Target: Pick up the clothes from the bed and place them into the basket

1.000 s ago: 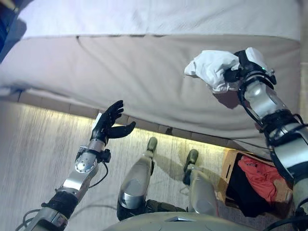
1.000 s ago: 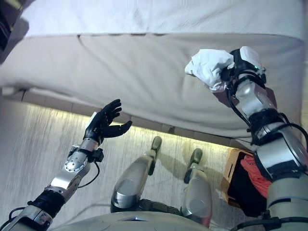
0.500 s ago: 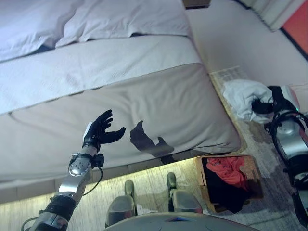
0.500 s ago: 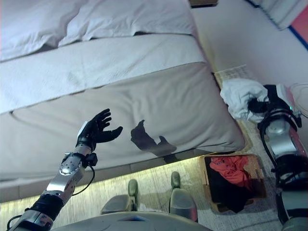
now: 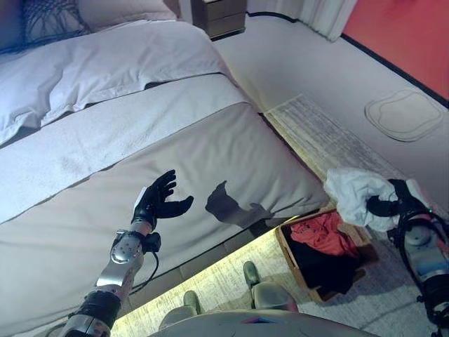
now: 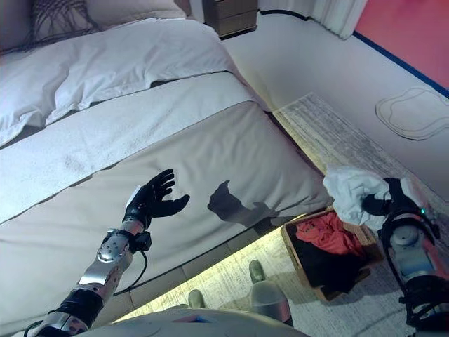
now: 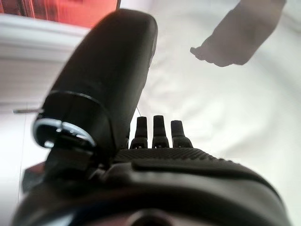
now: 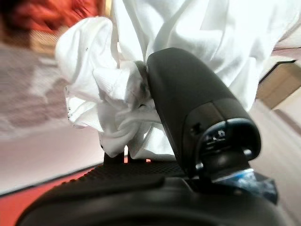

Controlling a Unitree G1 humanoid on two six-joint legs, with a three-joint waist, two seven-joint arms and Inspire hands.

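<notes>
My right hand (image 5: 388,206) is shut on a bunched white garment (image 5: 353,196) and holds it in the air just above the far right side of the wooden basket (image 5: 285,253). The basket stands on the floor by the bed's corner and holds red clothes (image 5: 321,235) and dark clothes (image 5: 316,267). In the right wrist view my thumb lies over the white garment (image 8: 141,89). My left hand (image 5: 158,200) is open and empty, raised over the grey bedspread (image 5: 105,210); its straight fingers (image 7: 155,127) show in the left wrist view.
The bed has a white sheet band (image 5: 91,140) and white pillows (image 5: 98,63) further back. A pale rug (image 5: 330,133) lies on the floor beside the bed. A wooden nightstand (image 5: 221,15) stands at the far end, by a curtain (image 5: 323,12).
The camera has swung right, so the whole scene has shifted. My right hand has carried the white garment off the bed and up to above the basket. My left hand has stayed open.
</notes>
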